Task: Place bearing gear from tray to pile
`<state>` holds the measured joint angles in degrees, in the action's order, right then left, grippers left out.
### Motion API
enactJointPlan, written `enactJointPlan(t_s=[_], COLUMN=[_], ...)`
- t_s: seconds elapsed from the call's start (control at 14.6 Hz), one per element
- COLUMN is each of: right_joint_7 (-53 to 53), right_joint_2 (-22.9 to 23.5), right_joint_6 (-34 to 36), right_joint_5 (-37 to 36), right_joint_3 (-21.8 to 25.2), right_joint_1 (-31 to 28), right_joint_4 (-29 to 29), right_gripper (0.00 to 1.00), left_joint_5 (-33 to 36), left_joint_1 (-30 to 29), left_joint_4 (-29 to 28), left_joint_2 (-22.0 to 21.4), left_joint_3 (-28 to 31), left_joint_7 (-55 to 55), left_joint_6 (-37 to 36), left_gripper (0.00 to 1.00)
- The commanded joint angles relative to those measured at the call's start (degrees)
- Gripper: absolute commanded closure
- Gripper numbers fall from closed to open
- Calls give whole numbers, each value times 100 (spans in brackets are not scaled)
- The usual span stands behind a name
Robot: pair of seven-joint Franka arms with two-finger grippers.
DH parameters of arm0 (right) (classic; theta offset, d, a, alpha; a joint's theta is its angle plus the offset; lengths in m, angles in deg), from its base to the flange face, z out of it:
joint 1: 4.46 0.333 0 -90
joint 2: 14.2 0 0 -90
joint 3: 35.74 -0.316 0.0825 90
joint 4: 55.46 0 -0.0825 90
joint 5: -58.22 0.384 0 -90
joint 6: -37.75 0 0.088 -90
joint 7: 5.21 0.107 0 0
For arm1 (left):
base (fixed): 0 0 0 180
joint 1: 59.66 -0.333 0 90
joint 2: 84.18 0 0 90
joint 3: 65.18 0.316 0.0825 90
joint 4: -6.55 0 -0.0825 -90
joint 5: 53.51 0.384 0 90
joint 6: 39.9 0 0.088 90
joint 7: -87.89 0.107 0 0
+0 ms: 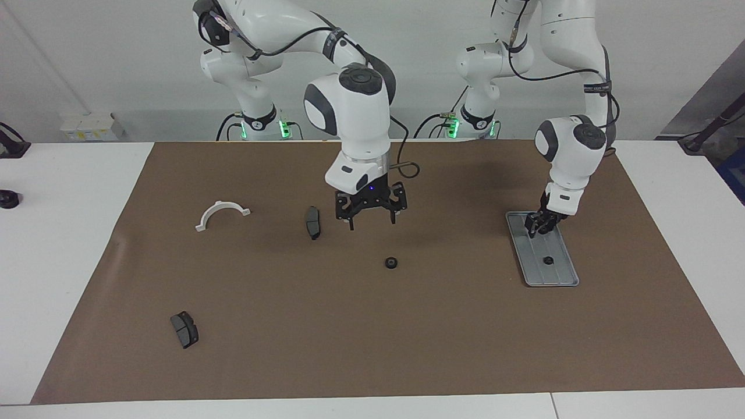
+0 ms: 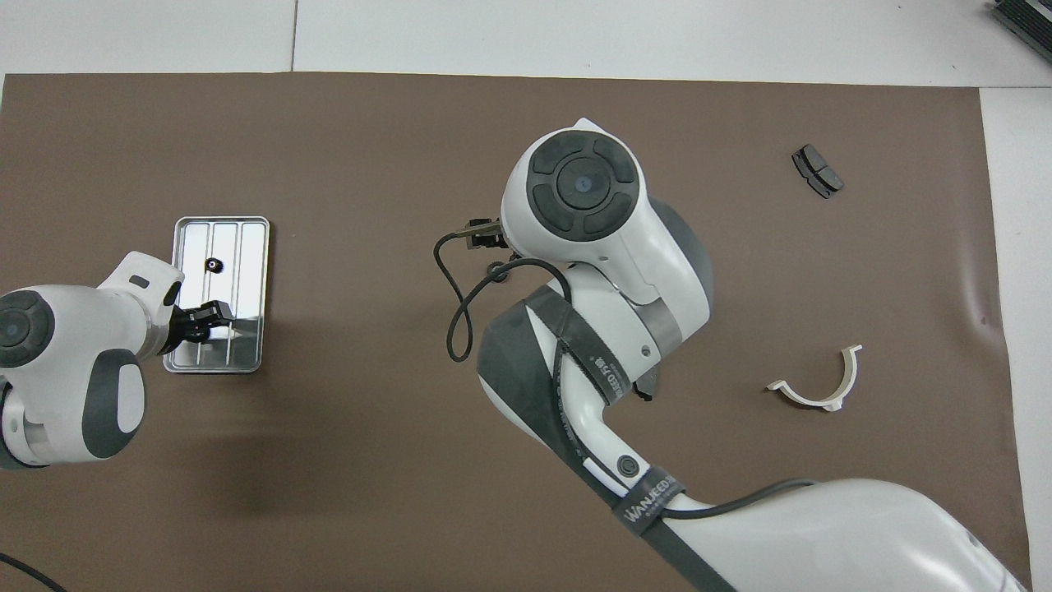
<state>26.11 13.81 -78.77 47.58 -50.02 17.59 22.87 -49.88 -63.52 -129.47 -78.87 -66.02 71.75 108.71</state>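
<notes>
Tray: we see the tray lying flat toward the left arm's end of the desk, its long axis and ribs running from the robots outward.
Gear in tray: one small black gear lies in the tray's part farther from the robots.
Pile: a single black gear lies on the brown mat mid-desk.
Left hand: the left hand is down in the tray's nearer part; we cannot tell its opening or what it grips.
Right hand: the right hand hangs released, fingers spread, above the mat near the pile gear.
Writing: we cannot read the arm strap's lettering with certainty.
</notes>
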Motion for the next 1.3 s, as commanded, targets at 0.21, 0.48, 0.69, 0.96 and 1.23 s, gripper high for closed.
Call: enactJointPlan(t_s=[0.21,0.48,0.69,0.96,1.23], right_joint_7=[893,1359,1430,1447,1491], right_joint_2=[1074,1215,1154,1083,1013], right_joint_6=[-776,-1522,-1602,-1638,-1550], right_joint_5=[-869,-843,-843,-861,-861], right_joint_3=[5,5,13,14,14], right_joint_1=[318,230,212,229,256], right_joint_4=[-239,85,472,719,912], right_gripper=[0,0,0,0,0], left_joint_5=[59,68,68,-11,-134], left_joint_1=[18,79,105,290,369], left_joint_4=[-101,468,1312,2323,2719], left_joint_2=[-118,-66,-144,-92,-171], left_joint_3=[57,49,22,-30,-100], left_joint_7=[-47,-73,-64,-170,-179], left_joint_6=[28,-768,-1910,-3125,-3670], left_gripper=[100,100,100,100,100])
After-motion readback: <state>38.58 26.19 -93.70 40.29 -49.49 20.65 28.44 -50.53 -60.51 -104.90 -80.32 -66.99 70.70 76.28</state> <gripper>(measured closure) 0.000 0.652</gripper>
